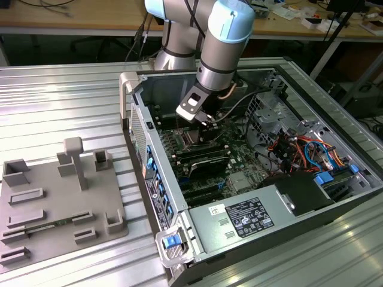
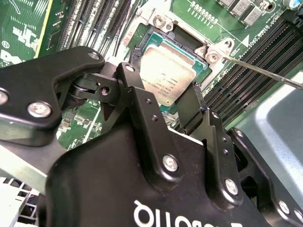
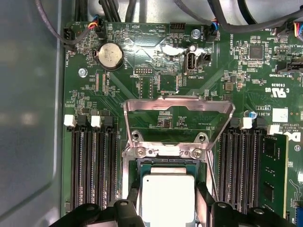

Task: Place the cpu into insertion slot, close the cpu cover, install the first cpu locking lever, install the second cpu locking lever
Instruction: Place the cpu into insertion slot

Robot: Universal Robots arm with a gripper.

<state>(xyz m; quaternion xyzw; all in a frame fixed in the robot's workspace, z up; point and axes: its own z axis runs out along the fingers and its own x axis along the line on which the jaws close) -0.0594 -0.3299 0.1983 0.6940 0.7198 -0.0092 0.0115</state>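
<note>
From my remote station I saw the gripper (image 2: 161,81) closed on the cpu (image 2: 166,71), its two black fingers (image 2: 137,90) pressed against opposite edges of the chip. The cpu was at the insertion slot (image 2: 182,37), its silver top facing up. The fingers hid both side edges, so I could not tell whether it was fully seated. Faint dark print ran across the metal top, too blurred for me to make out.

In the first wrist view the cpu cover (image 3: 177,100) stood swung open beyond the socket, and the green board showed through its window. A thin metal rod (image 2: 265,74) slanted away from one socket corner.

There was writing all around. White lettering dotted the motherboard (image 3: 142,47), and a small white sticker (image 3: 280,115) sat near the long black memory slots (image 3: 90,165). White letters on the gripper body (image 2: 156,215) were cut off by the picture's edge. A round coin cell (image 3: 110,56) lay well apart from the socket.

In the exterior view the arm (image 1: 224,42) reached down into the open computer case (image 1: 134,119) and blocked part of the socket from sight. A grey box (image 1: 248,218) in the case carried a white label, its print too small to read. A grey fixture tray (image 1: 54,197) lay on the ribbed table (image 1: 60,101) at the exterior view's left.
</note>
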